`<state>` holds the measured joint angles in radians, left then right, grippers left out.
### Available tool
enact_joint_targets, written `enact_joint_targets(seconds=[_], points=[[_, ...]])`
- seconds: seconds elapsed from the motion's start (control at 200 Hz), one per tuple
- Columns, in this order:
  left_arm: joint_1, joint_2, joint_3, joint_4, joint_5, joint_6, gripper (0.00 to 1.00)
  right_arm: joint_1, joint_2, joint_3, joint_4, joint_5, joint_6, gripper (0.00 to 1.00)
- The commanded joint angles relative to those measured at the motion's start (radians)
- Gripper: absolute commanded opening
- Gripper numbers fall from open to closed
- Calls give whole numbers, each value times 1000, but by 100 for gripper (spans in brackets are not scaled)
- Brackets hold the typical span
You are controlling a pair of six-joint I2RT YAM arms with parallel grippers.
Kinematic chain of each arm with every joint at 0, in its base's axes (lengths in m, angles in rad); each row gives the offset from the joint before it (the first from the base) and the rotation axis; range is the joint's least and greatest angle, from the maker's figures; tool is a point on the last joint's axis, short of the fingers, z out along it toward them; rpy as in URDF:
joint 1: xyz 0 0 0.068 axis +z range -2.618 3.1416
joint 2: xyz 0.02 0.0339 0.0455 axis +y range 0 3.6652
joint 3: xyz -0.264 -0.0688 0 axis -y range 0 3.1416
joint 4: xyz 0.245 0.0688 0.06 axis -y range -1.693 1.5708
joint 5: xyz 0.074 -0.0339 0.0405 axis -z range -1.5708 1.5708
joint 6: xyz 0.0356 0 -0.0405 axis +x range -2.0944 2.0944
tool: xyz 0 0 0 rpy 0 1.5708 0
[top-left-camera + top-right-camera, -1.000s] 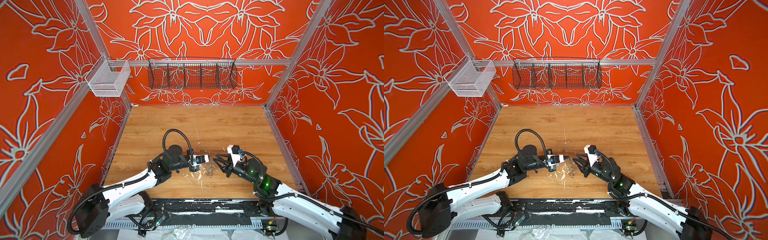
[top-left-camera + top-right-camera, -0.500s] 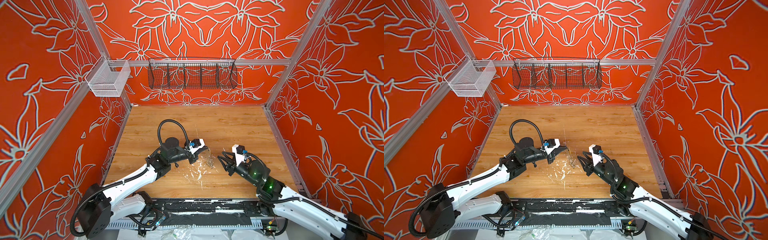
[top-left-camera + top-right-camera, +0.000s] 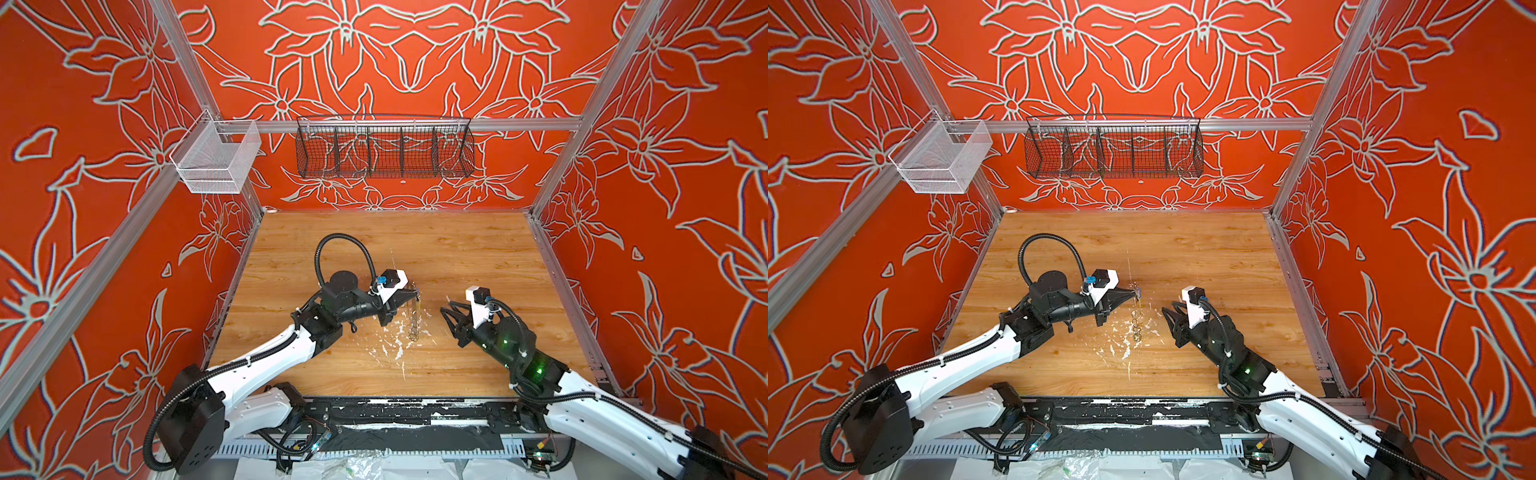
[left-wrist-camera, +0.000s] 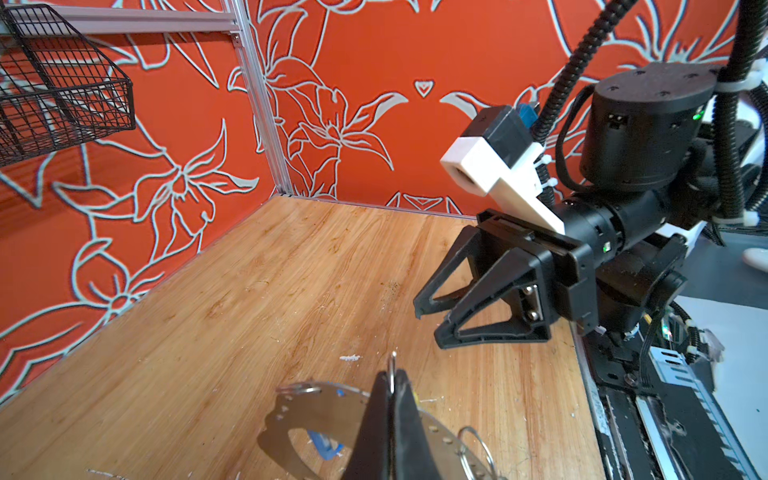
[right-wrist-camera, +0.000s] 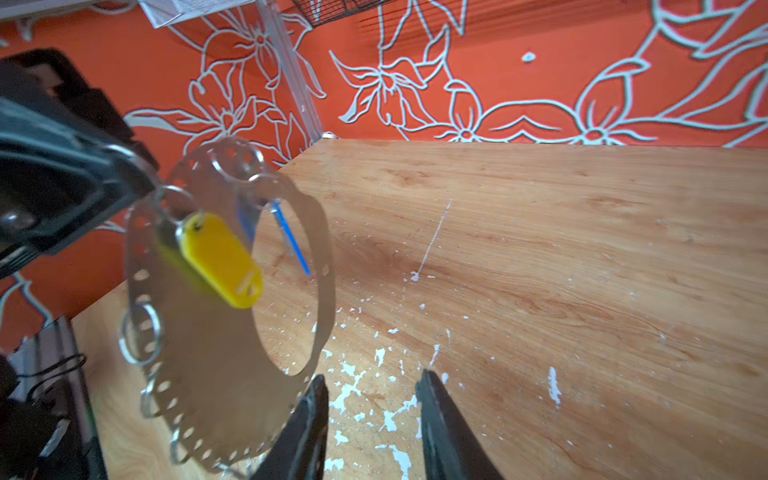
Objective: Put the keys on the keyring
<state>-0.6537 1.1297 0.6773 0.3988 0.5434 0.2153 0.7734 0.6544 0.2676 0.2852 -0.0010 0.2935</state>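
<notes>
In both top views my left gripper (image 3: 415,294) is pinched together on the top edge of the keyring (image 3: 414,319), which hangs edge-on below its tips, off the wooden table (image 3: 457,249). My right gripper (image 3: 445,312) sits near it, its tips pointed at the ring with a gap between them and nothing held. White scuffs mark the wood under the ring.

On the left wrist camera I see my own jaws closed flat together on a small split ring (image 4: 392,370) at the keyring's (image 4: 316,407) rim; the flat grey plate spreads just beyond the tips, with a scrap of blue tag (image 4: 326,444) showing through its middle hole. The right gripper (image 4: 428,322) faces me across the table, jaws apart.

On the right wrist camera my jaws stand apart and hold nothing. The keyring (image 5: 216,374) hangs just beside one fingertip (image 5: 313,399), gripped at its top by the left gripper (image 5: 124,178). A yellow tag (image 5: 220,259) dangles from a split ring against the plate; a blue tag (image 5: 291,237), seen edge-on, hangs in the central opening. No keys are to be seen on the rings.
</notes>
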Motion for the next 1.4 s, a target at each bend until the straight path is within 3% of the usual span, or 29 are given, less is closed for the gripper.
enact_joint_targets(seconds=[0.0,0.275,0.931,1.391], points=[[4,-2,26,50,23,-6,0,0,31,16,68,-116,-43,36],[5,-18,13,60,26,-11,0,0,40,-7,130,-108,-45,34],[3,-11,13,87,81,-45,0,0,20,-8,218,-243,-71,35],[3,-1,24,82,174,-28,0,6,113,62,291,-338,-70,40]])
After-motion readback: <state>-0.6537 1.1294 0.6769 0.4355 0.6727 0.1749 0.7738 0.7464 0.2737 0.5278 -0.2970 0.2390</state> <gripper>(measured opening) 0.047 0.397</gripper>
